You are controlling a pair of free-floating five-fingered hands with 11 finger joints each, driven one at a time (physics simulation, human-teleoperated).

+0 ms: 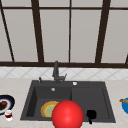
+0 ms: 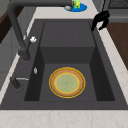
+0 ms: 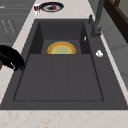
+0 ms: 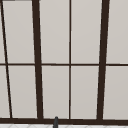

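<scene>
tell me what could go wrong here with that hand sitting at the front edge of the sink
1. The right hand hangs with curled fingers over the sink front rim, above the drainboard half; dropping straight down, it might knock the rim.
2. The yellow plate lies flat on the basin floor, so it may be awkward to get fingers under its edge.
3. A large red ball blocks much of the front view, hiding part of the plate, so judging a reach from there could be unreliable.

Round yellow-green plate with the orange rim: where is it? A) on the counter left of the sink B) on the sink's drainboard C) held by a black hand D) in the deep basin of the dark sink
D: the round yellow-green plate with the orange rim lies flat on the floor of the deep basin of the dark sink, with the black hand apart at the sink's front edge.
</scene>
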